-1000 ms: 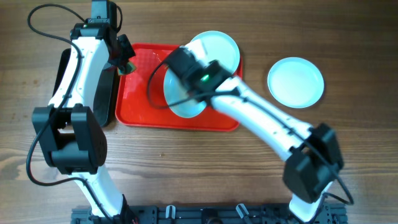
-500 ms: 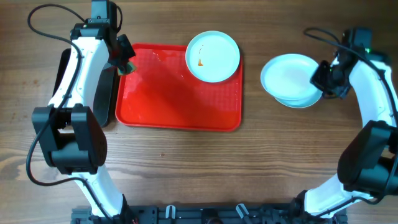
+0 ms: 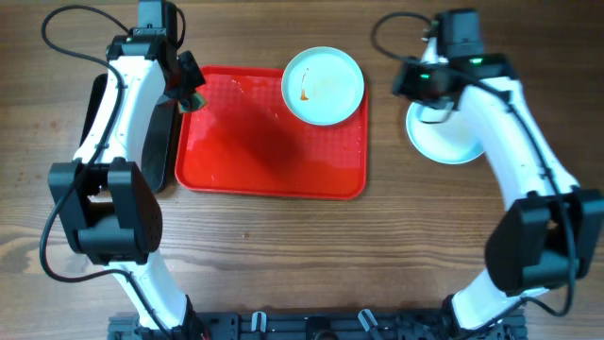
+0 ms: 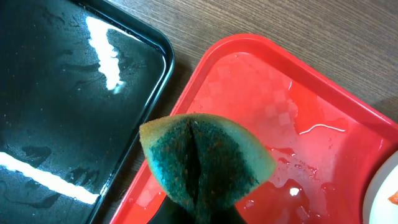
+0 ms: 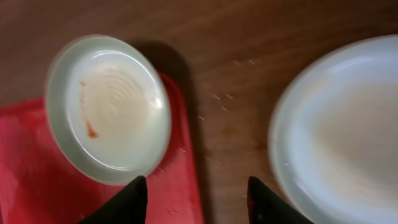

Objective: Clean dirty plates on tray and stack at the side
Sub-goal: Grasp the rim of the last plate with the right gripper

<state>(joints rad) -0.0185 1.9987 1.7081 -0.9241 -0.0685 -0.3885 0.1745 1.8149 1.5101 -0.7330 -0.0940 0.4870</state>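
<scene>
The red tray (image 3: 264, 151) lies at centre left. One plate (image 3: 323, 86) with an orange-red smear sits in its far right corner, also seen in the right wrist view (image 5: 109, 109). A stack of clean plates (image 3: 451, 137) stands on the table to the right of the tray, also at the right of the right wrist view (image 5: 348, 124). My right gripper (image 3: 408, 80) is open and empty, between the tray plate and the stack (image 5: 196, 193). My left gripper (image 3: 189, 94) is shut on a green sponge (image 4: 205, 155) over the tray's far left corner.
A black tray (image 3: 156, 132), wet and glossy, lies just left of the red tray, also in the left wrist view (image 4: 62, 93). The red tray holds water droplets (image 4: 298, 180). Bare wooden table (image 3: 283, 255) lies in front.
My right arm set a plate onto the stack at the right, let go, and has moved left toward the smeared plate. The left arm has not moved.
</scene>
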